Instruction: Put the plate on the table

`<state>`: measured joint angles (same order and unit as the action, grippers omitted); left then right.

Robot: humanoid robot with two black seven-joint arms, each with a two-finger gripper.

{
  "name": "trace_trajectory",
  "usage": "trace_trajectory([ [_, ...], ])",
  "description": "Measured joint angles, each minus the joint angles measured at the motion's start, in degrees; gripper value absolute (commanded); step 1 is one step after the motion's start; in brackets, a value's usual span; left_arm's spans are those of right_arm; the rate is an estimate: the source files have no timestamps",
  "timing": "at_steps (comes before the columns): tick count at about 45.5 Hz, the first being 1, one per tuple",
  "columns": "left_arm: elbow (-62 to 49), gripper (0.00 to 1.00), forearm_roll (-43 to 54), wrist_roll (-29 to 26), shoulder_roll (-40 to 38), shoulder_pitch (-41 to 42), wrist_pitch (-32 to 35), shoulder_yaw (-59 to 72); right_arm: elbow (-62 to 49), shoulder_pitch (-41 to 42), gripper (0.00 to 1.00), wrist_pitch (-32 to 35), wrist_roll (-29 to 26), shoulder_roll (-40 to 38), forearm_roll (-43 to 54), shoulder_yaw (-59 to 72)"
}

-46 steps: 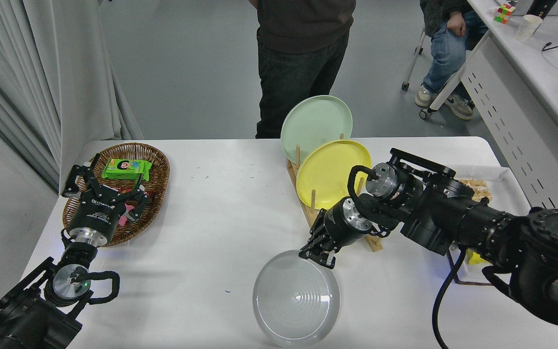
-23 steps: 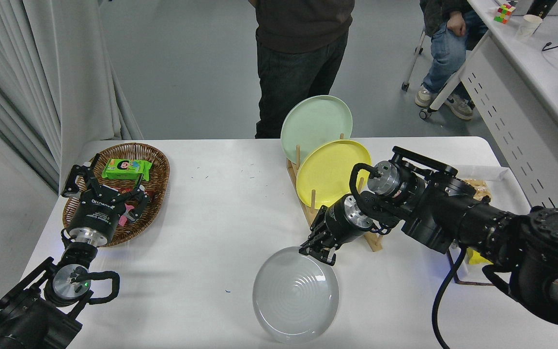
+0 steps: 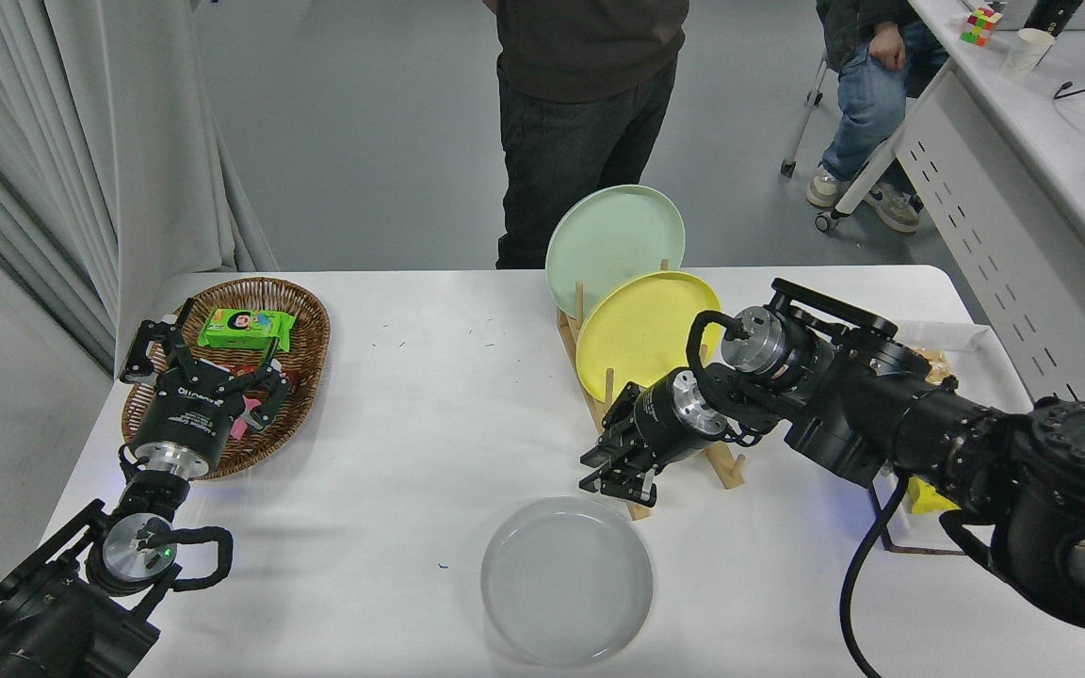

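The light grey plate (image 3: 566, 579) lies flat on the white table (image 3: 411, 471) near its front edge, with nothing touching it. My right gripper (image 3: 616, 480) hovers just above and behind the plate's far rim, open and holding nothing. Its arm reaches in from the right edge. My left gripper (image 3: 213, 363) stays parked at the lower left over the wicker basket, its fingers spread open.
A wooden rack (image 3: 721, 461) behind the right gripper holds a yellow plate (image 3: 641, 330) and a pale green plate (image 3: 613, 235) upright. A wicker basket (image 3: 302, 325) with a green packet (image 3: 246, 328) sits far left. A person (image 3: 585, 113) stands at the far side.
The right gripper let go of the grey plate's rim and lifted back toward the rack. The plate dropped from tilted to lying flat on the table. The left arm has not moved.
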<state>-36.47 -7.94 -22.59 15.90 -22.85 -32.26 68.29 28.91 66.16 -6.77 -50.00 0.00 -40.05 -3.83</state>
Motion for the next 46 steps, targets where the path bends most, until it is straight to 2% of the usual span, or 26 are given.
trace_trajectory([
  [7, 0.00, 0.98, 0.00, 0.00, 0.00, 0.00, 0.00, 0.00, 0.24, 0.39, 1.00, 8.36, -0.01, 0.00, -0.07, -0.01],
  [17, 0.00, 0.98, 0.00, 0.00, -0.01, 0.00, 0.00, 0.00, 0.80, 0.79, 1.00, 14.50, -0.01, 0.00, 0.26, 0.09],
  [46, 0.00, 0.98, -0.02, 0.00, 0.00, 0.00, 0.00, 0.00, 4.04, 4.50, 1.00, 18.37, 0.01, 0.00, 0.47, 0.83],
])
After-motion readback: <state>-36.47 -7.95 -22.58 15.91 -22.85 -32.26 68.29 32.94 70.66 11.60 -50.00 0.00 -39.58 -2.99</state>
